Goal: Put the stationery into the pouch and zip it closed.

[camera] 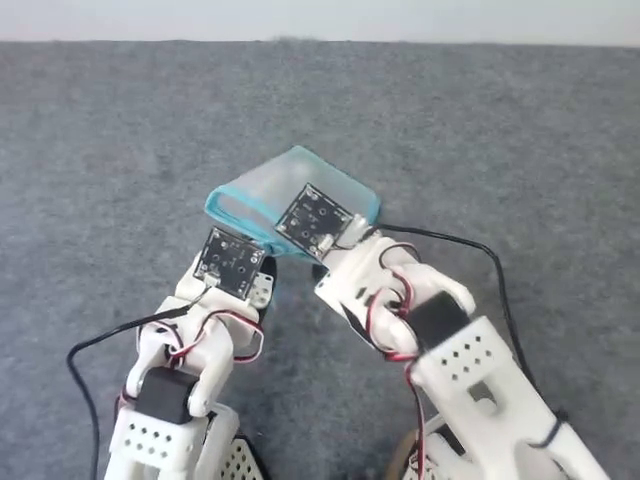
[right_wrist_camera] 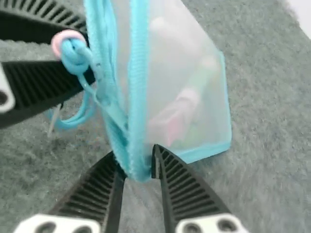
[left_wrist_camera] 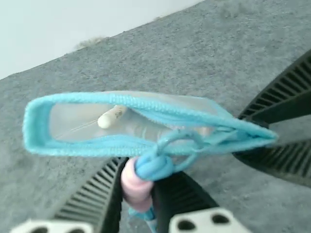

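Between the left gripper's fingers I am pinching the pull, a blue knotted cord with a pink bead, so that tool is pressed together on it. Outward from the knot, the cord is looping up to the zip partway along the pouch. The right gripper is clamping the pouch's end seam (jaws closed on fabric, not cord) and is serving as my anchor. The pouch is sitting between the two tools, just ahead of both arms over the grey mat, its long axis running from the right gripper's pinch out past the left one. Stationery is showing through the clear wall, already inside. From the slider toward the right gripper the zip is looking shut; away from it the mouth is gaping. So I am judging that the pull needs to travel along that axis, away from the right gripper, with the left arm doing the work.
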Motion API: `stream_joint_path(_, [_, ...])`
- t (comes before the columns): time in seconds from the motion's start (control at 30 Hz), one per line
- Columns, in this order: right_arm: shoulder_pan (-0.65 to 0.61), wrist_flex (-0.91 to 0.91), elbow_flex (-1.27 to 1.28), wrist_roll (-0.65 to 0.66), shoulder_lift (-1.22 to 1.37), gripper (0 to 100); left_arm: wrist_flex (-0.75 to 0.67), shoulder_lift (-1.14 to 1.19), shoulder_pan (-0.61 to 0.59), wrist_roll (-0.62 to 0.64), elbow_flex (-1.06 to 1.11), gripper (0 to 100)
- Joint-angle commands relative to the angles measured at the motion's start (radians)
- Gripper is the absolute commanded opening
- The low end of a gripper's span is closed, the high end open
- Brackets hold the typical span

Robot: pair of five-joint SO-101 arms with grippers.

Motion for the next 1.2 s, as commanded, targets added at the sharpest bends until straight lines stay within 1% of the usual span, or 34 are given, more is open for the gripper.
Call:
stream_joint_path(0.0, [0.038, -0.050, 0.005, 0.011, 0.122, 0.7, -0.005, -0.020, -0.091, -0.015, -0.059, 1])
stream_joint_path(0.1, [0.041, -0.053, -0.006, 0.011, 0.159, 0.7, -0.005, -0.018, -0.144, -0.015, -0.059, 1])
stream_joint_path(0.33, [0.110, -0.053, -0.012, 0.012, 0.163, 0.7, -0.014, -0.018, -0.287, -0.015, -0.064, 1])
stream_joint_path(0.5, [0.122, -0.044, -0.008, 0.041, 0.163, 0.7, -0.049, -0.012, -0.367, -0.015, -0.062, 1])
stream_joint_path(0.73, [0.223, -0.044, 0.002, 0.101, 0.173, 0.7, -0.049, -0.012, -0.381, -0.015, -0.062, 1])
stream_joint_path(0.97, [0.278, -0.044, 0.018, 0.118, 0.174, 0.7, -0.044, -0.011, -0.381, -0.015, -0.064, 1])
stream_joint_path(1.17, [0.409, -0.042, 0.020, 0.166, 0.174, 0.7, -0.043, -0.011, -0.381, -0.015, -0.062, 1])
